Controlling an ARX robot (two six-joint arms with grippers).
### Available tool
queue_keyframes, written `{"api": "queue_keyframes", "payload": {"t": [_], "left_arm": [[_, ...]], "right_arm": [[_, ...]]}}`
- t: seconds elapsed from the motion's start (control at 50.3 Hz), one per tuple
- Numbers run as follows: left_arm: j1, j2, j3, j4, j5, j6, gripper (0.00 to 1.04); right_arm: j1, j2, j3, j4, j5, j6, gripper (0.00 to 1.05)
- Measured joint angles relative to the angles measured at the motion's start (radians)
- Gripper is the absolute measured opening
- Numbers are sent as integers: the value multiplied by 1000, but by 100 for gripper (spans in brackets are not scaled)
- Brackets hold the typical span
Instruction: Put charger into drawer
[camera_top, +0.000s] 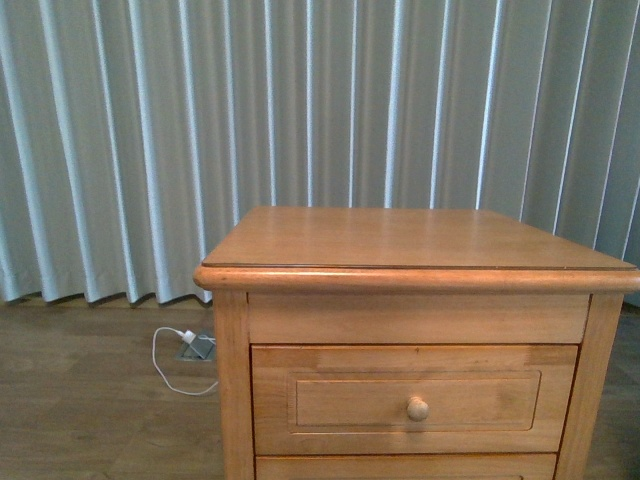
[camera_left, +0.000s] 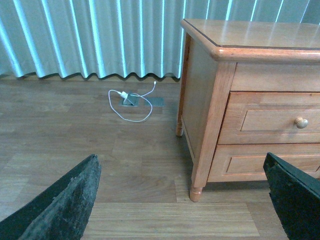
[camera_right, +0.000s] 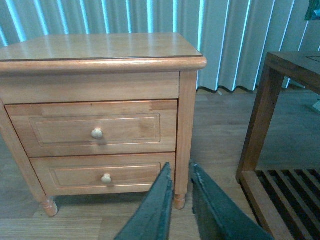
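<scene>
Left claw (camera_left: 182, 200): fingers spread wide, holding nothing.
Right claw (camera_right: 180, 200): fingers nearly together, holding nothing.
Drawer (camera_top: 415, 398): top one, closed, light-brown wood, round knob (camera_top: 417, 408) (recessed panel).
Charger: white, with a cable, plugged into the floor outlet.

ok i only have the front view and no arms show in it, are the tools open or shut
observer: the left tool is wide open and empty, going by the left wrist view.
operator: and the right one
observer: the right tool has its fingers almost together, with nothing between them.
operator: anything beside the nightstand i cant see
observer: a darker wooden table with a slatted lower shelf stands apart from the nightstand. It shows only in the right wrist view.
</scene>
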Motion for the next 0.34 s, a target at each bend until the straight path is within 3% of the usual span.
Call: {"api": "queue_keyframes", "payload": {"t": [0.298, 0.338], "left_arm": [[0, 0, 0, 0, 0, 0, 99], [0, 0, 0, 0, 0, 0, 99]], "right_arm": [[0, 0, 0, 0, 0, 0, 70], [0, 0, 0, 0, 0, 0, 81]]}}
